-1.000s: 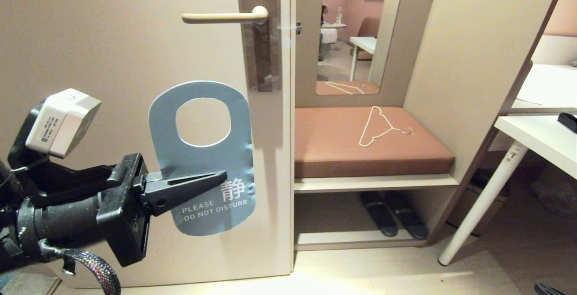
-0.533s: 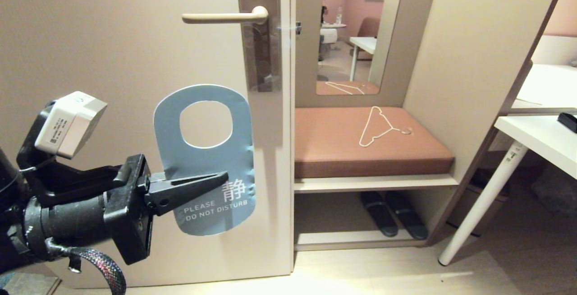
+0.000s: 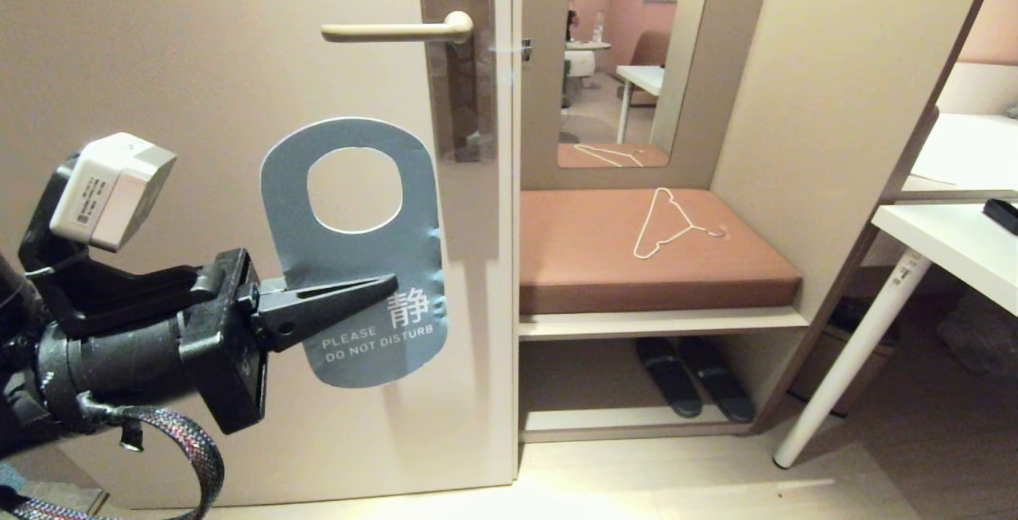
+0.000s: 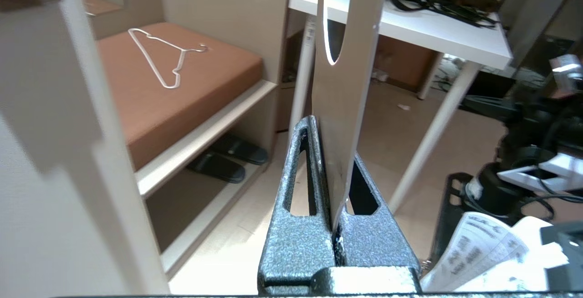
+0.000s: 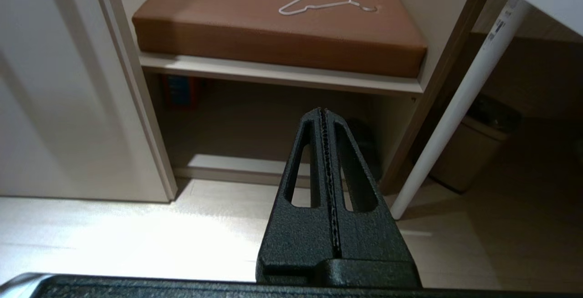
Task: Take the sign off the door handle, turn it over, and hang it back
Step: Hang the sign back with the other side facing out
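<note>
The sign is held upright in front of the door, blue "DO NOT DISTURB" side toward the head camera, its round hole uppermost. It hangs well below the door handle, a beige lever that carries nothing. My left gripper reaches in from the left and is shut on the sign's lower half. In the left wrist view the sign shows edge-on, pale side visible, pinched between the left gripper's jaws. My right gripper is shut with nothing in it, well clear of the floor, outside the head view.
Right of the door, a brown cushioned bench carries a white wire clothes hanger, with dark slippers on the shelf below. A mirror stands behind it. A white table with a slanted leg is at far right.
My left gripper has lifted the sign a little higher and slightly left in front of the door, after a small dip half a second ago. The grip has not changed.
</note>
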Motion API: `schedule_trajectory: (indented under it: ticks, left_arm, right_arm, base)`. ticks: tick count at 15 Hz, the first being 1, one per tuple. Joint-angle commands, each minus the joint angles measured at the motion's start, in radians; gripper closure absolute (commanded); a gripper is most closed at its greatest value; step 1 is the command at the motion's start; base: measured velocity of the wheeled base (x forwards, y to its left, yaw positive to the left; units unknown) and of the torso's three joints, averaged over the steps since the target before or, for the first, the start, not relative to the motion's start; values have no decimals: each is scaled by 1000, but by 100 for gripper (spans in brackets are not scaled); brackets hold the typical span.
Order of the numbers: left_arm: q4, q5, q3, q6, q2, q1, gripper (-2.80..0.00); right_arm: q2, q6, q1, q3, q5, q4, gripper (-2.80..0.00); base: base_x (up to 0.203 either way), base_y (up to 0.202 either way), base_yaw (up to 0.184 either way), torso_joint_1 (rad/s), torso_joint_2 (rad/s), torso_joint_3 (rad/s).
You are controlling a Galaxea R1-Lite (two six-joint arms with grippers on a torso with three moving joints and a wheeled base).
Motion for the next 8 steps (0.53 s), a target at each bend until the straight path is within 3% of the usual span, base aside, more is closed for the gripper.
schedule_trajectory:
  ticks: [1,8]
  left_arm:
    - [-7,-3,-6,4,11,16,0]
    - [-9,11,-91,14,61,118,0]
  right_arm:
    - [-25,1,1,0,-1,0,0]
    - [-25,3,1,1,0,0,0]
  base:
    - [0,0,0,0,0,0]
    - [0,0,0,0,0,0]
